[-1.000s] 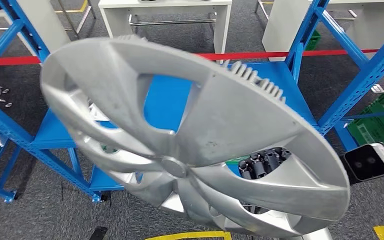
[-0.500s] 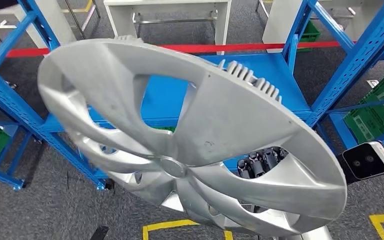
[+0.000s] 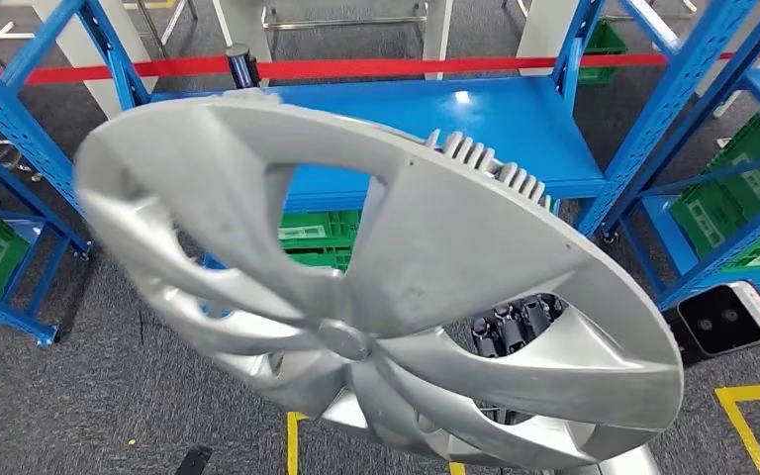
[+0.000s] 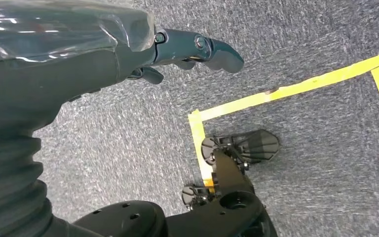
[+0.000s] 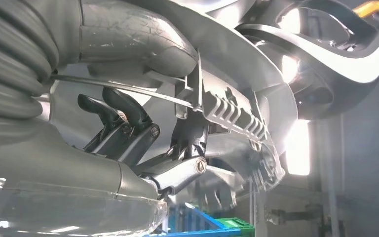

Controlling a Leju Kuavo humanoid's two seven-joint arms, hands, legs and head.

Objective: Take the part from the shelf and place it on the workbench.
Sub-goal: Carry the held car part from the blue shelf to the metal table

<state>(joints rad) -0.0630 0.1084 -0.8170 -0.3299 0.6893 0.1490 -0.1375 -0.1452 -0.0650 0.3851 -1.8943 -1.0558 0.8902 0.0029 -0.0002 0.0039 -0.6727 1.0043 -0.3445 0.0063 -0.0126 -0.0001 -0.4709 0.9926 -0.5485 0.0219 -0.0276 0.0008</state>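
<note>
Silver wheel cover (image 3: 426, 237) — in right hand (image 3: 515, 325)

The wheel cover (image 3: 386, 287) is silver. Behind it stand blue shelves (image 3: 515, 119) with green crates (image 3: 319, 233). Grey carpet (image 3: 79, 396) carries yellow tape (image 3: 752, 416) and a red line (image 3: 376, 67).

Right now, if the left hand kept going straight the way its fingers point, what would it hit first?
Most likely the grey carpet floor. The left hand hangs empty, fingers aimed across bare carpet, short of the yellow floor tape. Depth is unclear.
</note>
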